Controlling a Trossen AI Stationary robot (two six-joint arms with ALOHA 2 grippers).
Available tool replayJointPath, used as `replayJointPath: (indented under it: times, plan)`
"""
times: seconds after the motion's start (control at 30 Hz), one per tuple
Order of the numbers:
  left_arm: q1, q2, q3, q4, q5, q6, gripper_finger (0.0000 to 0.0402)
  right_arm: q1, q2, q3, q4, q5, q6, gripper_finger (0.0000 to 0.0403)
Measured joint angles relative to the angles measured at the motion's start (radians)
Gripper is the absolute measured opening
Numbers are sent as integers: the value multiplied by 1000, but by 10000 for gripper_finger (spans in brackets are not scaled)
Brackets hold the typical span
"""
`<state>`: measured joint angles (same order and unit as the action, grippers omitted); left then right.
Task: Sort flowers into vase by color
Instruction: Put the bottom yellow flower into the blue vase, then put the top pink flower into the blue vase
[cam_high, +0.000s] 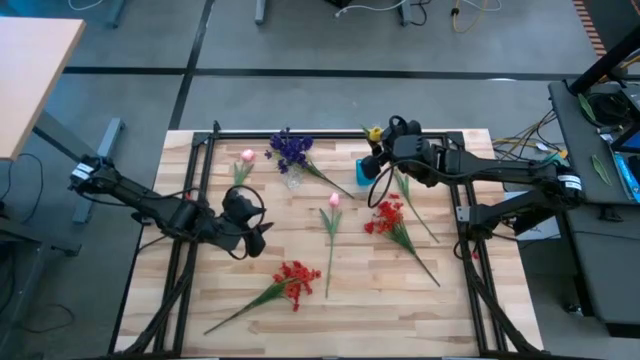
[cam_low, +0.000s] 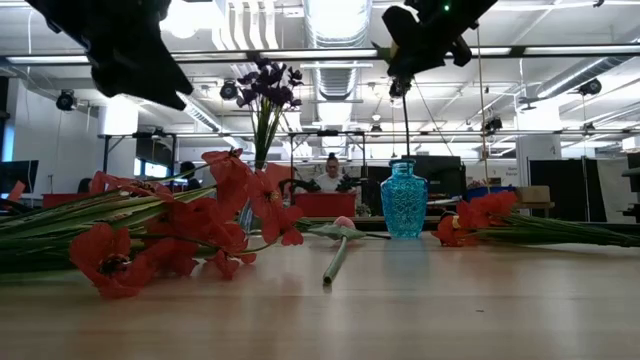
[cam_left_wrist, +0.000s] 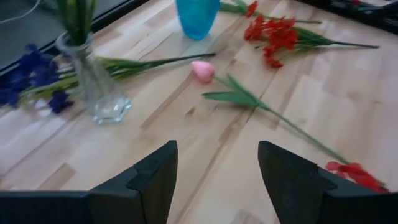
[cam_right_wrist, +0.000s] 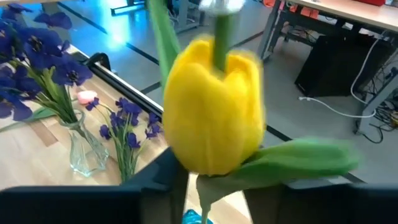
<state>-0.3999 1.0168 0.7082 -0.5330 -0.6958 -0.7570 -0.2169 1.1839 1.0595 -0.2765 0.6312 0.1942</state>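
Observation:
My right gripper (cam_high: 380, 150) hovers over the blue vase (cam_high: 365, 170) near the table's far edge, opening around a yellow tulip (cam_high: 375, 133). In the low view the tulip's thin stem (cam_low: 407, 120) hangs down to the blue vase's mouth (cam_low: 404, 162). A clear vase (cam_high: 293, 181) holds purple flowers (cam_high: 289, 149). Another purple flower (cam_high: 325, 176) lies beside it. Two pink tulips (cam_high: 246, 157) (cam_high: 333, 201) and two red clusters (cam_high: 386, 215) (cam_high: 296, 277) lie flat on the table. My left gripper (cam_left_wrist: 214, 180) is open, above the table's left middle. My right gripper has the yellow tulip's stem (cam_right_wrist: 199, 186) between its two parted fingers, just below the bud (cam_right_wrist: 214, 112). The flower is upright and lifted clear of the table. Its stem hangs below the fingers, over the blue vase; whether its end is inside the neck I cannot tell.
The wooden table (cam_high: 240, 330) is framed by dark rails (cam_high: 205, 150) at its left, right and far sides. Bare wood lies along the near edge. A person (cam_low: 331, 172) sits in the room behind the table.

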Motion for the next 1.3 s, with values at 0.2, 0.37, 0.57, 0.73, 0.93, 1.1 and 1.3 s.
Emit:
replayJointPath:
  times: [0.2,0.37,0.57,0.73,0.93,1.1,1.3]
  plan:
    - [22,3,0,-70,-2,-64,217,0,0,0,-28,0,26,202]
    - [45,3,0,-116,-1,-96,240,0,-6,0,-72,0,78,252]
    - [128,20,-3,-258,5,-174,264,0,-33,0,-145,-2,128,294]
    - [250,24,-34,-294,35,-184,265,1,-64,0,-175,-22,132,317]
    - [419,24,-88,-294,79,-139,265,1,-106,10,-195,-148,156,334]
    - [592,25,-127,-285,111,-51,263,3,-125,15,-194,-211,166,338]
    - [790,27,-194,-148,246,128,251,3,-127,15,-195,-221,174,338]
